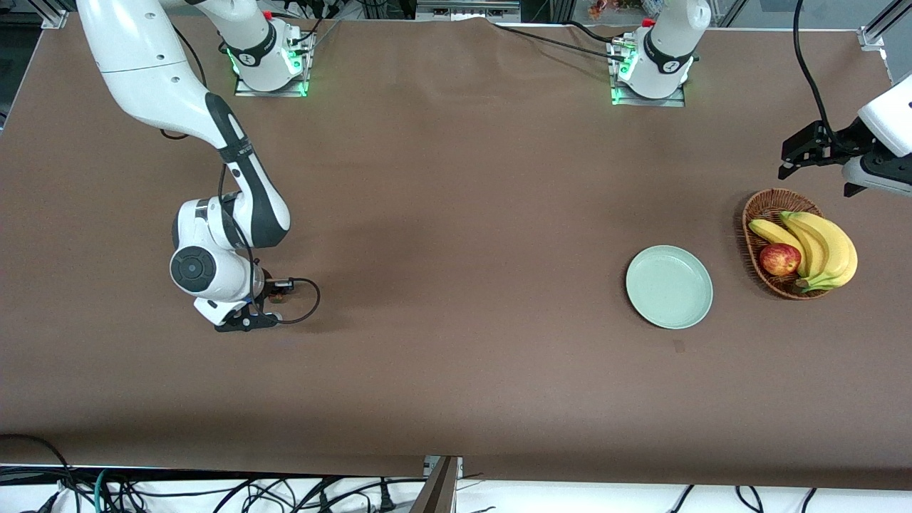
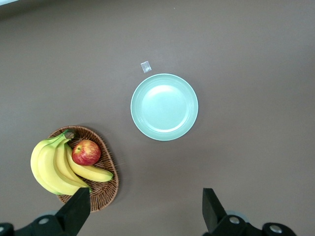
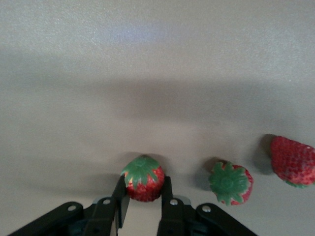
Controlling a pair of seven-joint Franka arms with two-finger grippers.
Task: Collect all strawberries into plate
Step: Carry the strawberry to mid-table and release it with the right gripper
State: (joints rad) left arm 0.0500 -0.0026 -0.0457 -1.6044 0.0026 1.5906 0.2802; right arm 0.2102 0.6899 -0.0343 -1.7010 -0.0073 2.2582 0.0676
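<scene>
Three strawberries show in the right wrist view. My right gripper (image 3: 142, 186) is down at the table, its fingers closed against both sides of one strawberry (image 3: 142, 177). The two others (image 3: 230, 183) (image 3: 294, 161) lie on the cloth beside it. In the front view the right hand (image 1: 273, 293) hides the berries, toward the right arm's end of the table. The mint-green plate (image 1: 669, 286) lies empty near the left arm's end and also shows in the left wrist view (image 2: 164, 106). My left gripper (image 1: 791, 167) waits open and empty in the air over the table by the basket.
A brown wicker basket (image 1: 764, 208) with bananas (image 1: 819, 246) and a red apple (image 1: 779, 258) stands beside the plate, toward the left arm's end. A small scrap (image 1: 678, 346) lies on the brown cloth just nearer the front camera than the plate.
</scene>
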